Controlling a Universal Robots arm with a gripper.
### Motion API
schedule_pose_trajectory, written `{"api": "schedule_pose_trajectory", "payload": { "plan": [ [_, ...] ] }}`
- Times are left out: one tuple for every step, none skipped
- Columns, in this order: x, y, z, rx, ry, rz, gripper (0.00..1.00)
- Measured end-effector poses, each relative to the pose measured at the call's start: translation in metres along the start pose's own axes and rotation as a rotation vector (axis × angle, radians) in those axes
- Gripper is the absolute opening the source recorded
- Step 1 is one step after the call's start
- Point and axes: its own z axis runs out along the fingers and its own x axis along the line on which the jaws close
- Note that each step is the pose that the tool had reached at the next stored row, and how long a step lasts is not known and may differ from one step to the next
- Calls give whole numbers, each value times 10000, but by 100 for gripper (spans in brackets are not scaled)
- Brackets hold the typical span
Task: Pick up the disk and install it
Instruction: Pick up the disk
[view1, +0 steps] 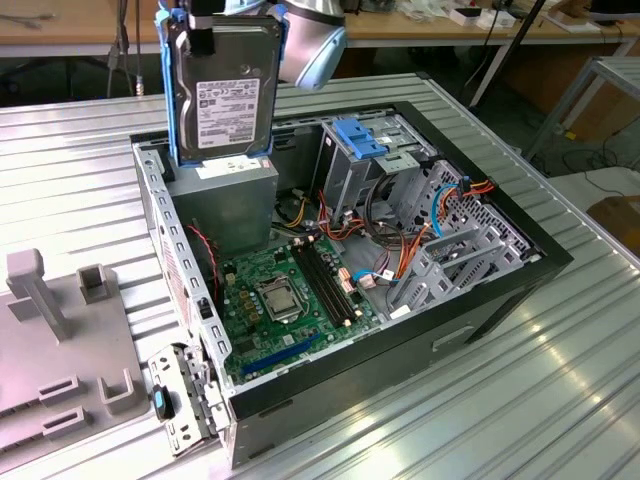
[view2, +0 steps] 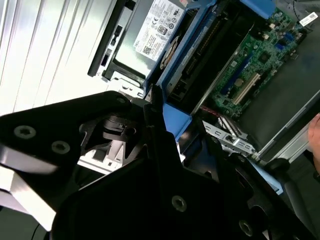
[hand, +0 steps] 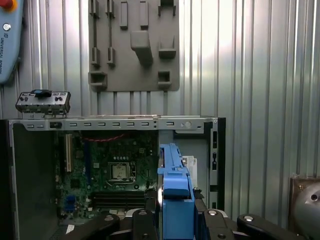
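Grey metal disk (view1: 222, 90) hangs upright over the open case (view1: 480, 300), hand (view1: 204, 32) clamped on its blue frame edges; likely stiff, fairly heavy, shock-sensitive

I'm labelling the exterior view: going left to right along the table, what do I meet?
Grey fixture plate → loose metal bracket → motherboard → drive cage. The disk, held aloft, spans bracket and motherboard, so it is left out.
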Motion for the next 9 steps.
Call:
{"api": "schedule_pose_trajectory", "payload": {
  "plan": [
    [0,-51,3,-1,1,-1,37],
    [-1,-92,5,-2,1,-2,37],
    [-1,-123,8,0,0,-1,37],
    [-1,-157,10,0,0,0,37],
    [-1,-194,13,-1,0,0,37],
    [-1,-241,16,-1,1,-1,37],
    [-2,-276,18,-1,1,-2,37],
    [-2,-316,21,-1,1,0,37],
    [-2,-354,23,-1,1,0,37]
  ]
}}
